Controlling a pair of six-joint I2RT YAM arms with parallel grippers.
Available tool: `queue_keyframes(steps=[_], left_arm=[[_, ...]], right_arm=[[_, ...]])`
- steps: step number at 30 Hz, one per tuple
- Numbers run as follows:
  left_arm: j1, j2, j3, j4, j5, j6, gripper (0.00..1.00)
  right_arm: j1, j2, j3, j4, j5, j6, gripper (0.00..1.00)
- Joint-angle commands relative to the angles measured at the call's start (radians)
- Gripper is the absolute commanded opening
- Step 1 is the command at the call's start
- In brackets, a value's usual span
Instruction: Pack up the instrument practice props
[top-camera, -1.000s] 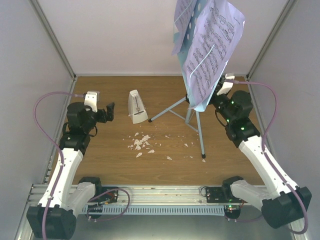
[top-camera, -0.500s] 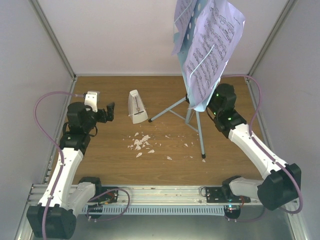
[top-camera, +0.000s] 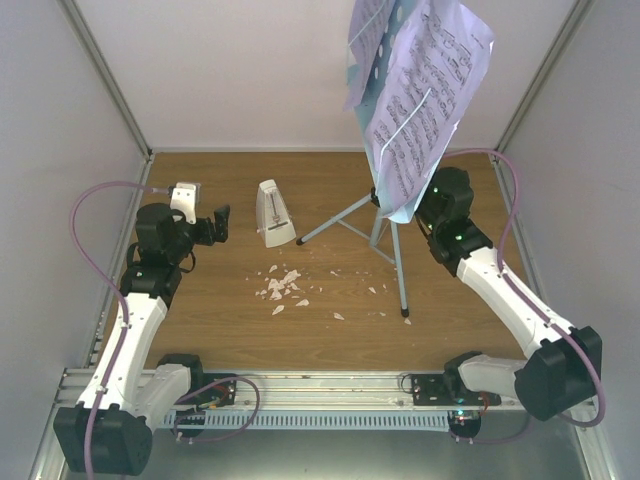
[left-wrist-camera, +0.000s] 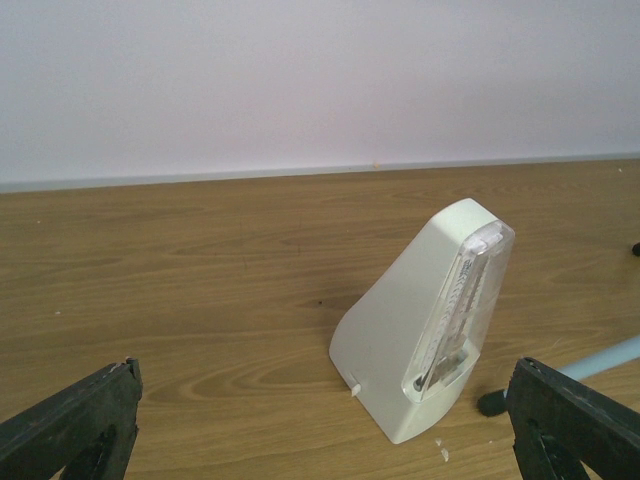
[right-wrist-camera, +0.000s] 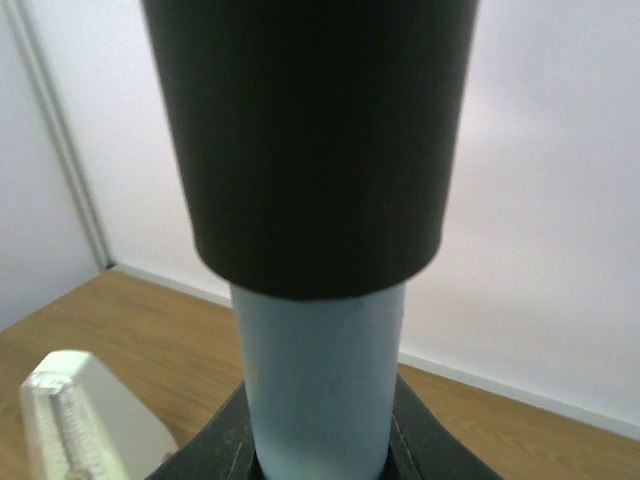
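Stand (top-camera: 401, 270): pale blue tube on three splayed legs, at 2 o'clock on the wood-grain desk (top-camera: 230, 330), its perforated tray tipped back so the thin printed pages (top-camera: 420, 90) lean on it; right claw (right-wrist-camera: 320, 450) appears clamped on the smooth pole under its black collar, probably to lift it. Metronome (top-camera: 273, 213): glossy white pyramid with a clear front, upright at 10 o'clock; left claw (top-camera: 220, 226) spread wide and empty at its 9 o'clock, seemingly lined up to take it. Crumbly white scraps (top-camera: 282, 285) lie at the metronome's 6 o'clock.
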Motion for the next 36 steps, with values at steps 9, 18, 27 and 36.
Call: queue_keyframes(steps=[9,18,27,36], left_arm=[[-0.016,0.006,-0.015,0.063,0.035,0.023,0.99],[-0.024,0.006,-0.021,0.067,0.031,0.048,0.99],[-0.029,0.012,-0.022,0.066,0.029,0.049,0.99],[-0.036,0.006,-0.024,0.065,0.026,0.051,0.99]], right_arm=[[-0.159,0.013,0.069,0.122,-0.744,-0.074,0.01],[-0.199,0.06,0.114,0.134,-1.019,-0.135,0.01],[-0.198,0.072,0.078,0.174,-1.125,-0.17,0.01],[-0.199,0.122,0.073,0.137,-1.09,-0.176,0.06]])
